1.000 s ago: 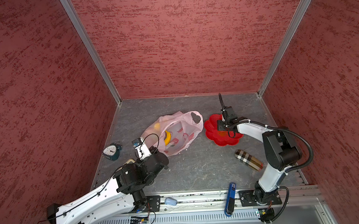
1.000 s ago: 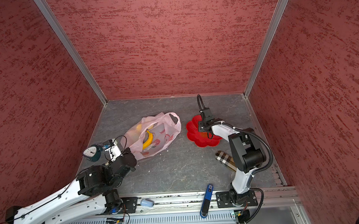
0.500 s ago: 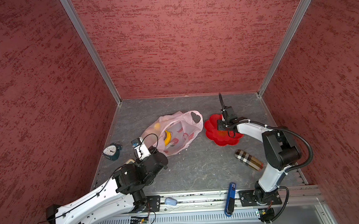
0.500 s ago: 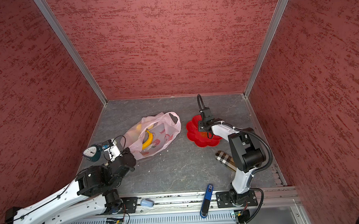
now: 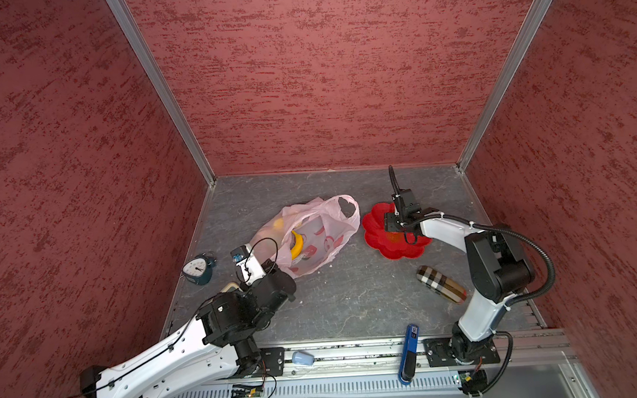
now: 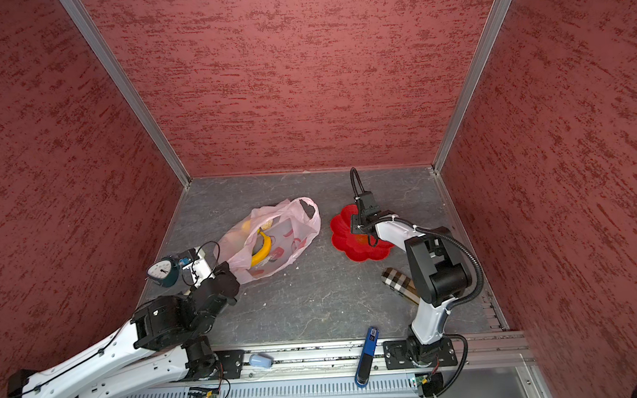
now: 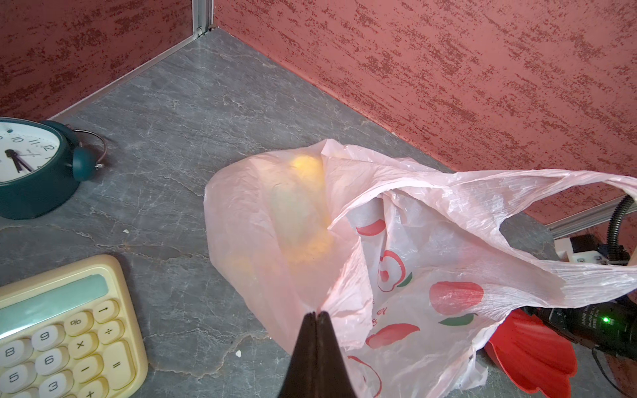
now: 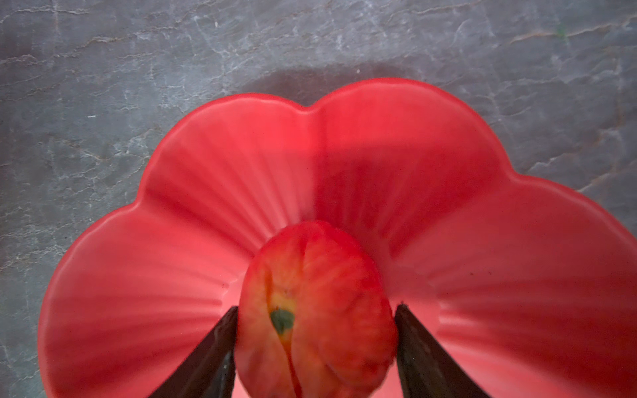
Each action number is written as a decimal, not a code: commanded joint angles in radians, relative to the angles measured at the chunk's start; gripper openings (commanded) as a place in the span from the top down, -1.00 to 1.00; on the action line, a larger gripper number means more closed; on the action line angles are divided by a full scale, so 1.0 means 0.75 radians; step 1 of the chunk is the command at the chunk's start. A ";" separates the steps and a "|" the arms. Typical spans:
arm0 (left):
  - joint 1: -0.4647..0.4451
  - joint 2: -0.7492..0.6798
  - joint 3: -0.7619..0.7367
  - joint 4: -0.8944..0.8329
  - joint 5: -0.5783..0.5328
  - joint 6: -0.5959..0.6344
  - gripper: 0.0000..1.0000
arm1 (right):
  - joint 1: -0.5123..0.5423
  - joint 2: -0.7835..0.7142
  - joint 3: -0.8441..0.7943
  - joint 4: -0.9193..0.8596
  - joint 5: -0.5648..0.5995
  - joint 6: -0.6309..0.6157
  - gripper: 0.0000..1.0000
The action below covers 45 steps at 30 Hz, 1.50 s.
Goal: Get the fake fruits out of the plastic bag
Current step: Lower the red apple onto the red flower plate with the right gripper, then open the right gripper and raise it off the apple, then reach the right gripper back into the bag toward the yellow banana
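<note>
Fake fruit half unpacked: a thin, translucent pale-pink plastic bag (image 5: pixel 327 241), printed with red apples and green leaves, lies crumpled near the middle of the grey tabletop (image 5: pixel 353 304), a little toward its left edge. Its mouth gapes toward the right edge, with a loop handle (image 7: pixel 517 186) at the rim. In both top views a yellow banana (image 5: pixel 297 243) curves inside the opening. From the left wrist, a yellow round fruit (image 7: pixel 306 165) shows only as a blur through the film at the bag's closed end.

The left jaws, pressed together, pinch a fold of the bag's wall on the side facing the tabletop's near-left corner, and the creases converge on their tips.

Just beside the bag, toward the right edge, a red flower-shaped dish (image 5: pixel 400 253) holds a red apple (image 8: pixel 315 310). The apple's skin is flushed orange and yellow, with a moulded seam and a dark green spot at the dimple. The right jaws are spread, one on each side of the apple and close to its skin, tips down inside the dish.

A teal alarm clock (image 5: pixel 198 268) stands by the left edge, with a cream calculator (image 7: pixel 58 327) near it toward the near edge. A checked case (image 5: pixel 441 284) lies by the right edge, close to the right arm (image 5: pixel 495 268).
</note>
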 commanded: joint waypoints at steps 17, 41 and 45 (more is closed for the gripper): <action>0.026 -0.023 0.051 -0.191 -0.006 -0.048 0.92 | 0.002 -0.321 -0.093 -0.058 -0.012 0.026 -0.49; 0.058 -0.045 0.069 -0.538 -0.037 -0.251 0.93 | 0.804 -0.448 0.652 -0.226 -0.054 -0.188 -0.43; 0.057 -0.030 0.096 -0.616 -0.046 -0.318 0.94 | 0.899 -0.263 0.770 -0.184 -0.176 -0.184 -0.41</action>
